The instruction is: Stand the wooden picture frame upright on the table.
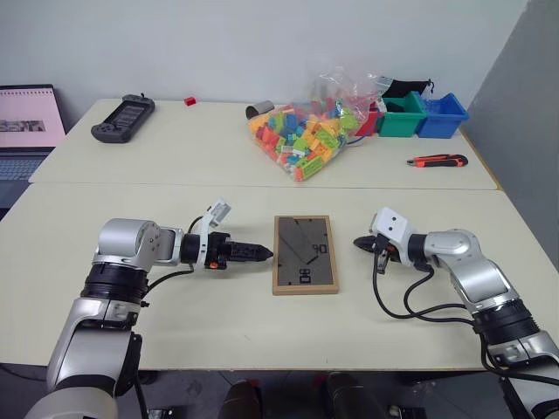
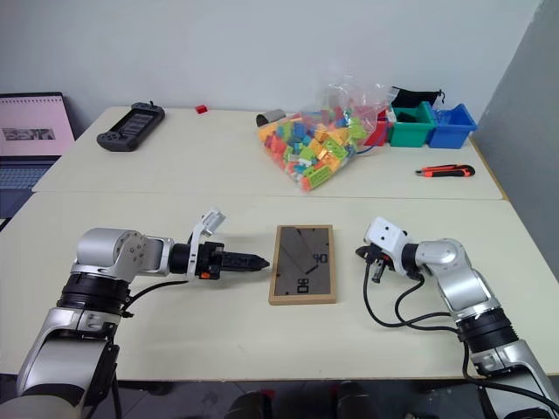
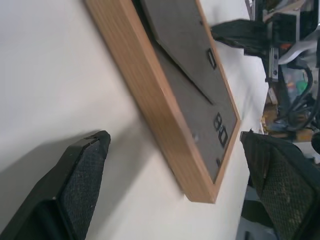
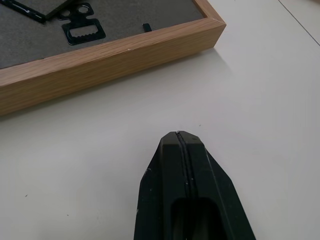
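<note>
The wooden picture frame (image 1: 304,254) lies flat on the counter (image 1: 218,314), face down, its dark back panel and fold-out stand turned up. None of the task shows as done: the frame is not lifted, the stand looks folded flat against the back, and nothing holds the frame. What is left, by this look, is to grip the frame, raise it off its face, swing the stand out and set it upright on the counter.

The frame sits between the two sets of jaws. The left gripper (image 1: 258,253) points in at the frame's long side, its tips just beside the wooden edge; the left wrist view shows its jaws standing wide apart, with the near corner of the frame in front of the gap and nothing clamped. The right gripper (image 1: 362,243) is near the opposite long side but apart from it, its jaws pressed together on nothing.

The frame's long axis runs away from the robot, across the line joining the two sets of jaws. Its sawtooth hangers (image 4: 82,34) sit one at the end nearer the robot, one by the right long side.
</note>
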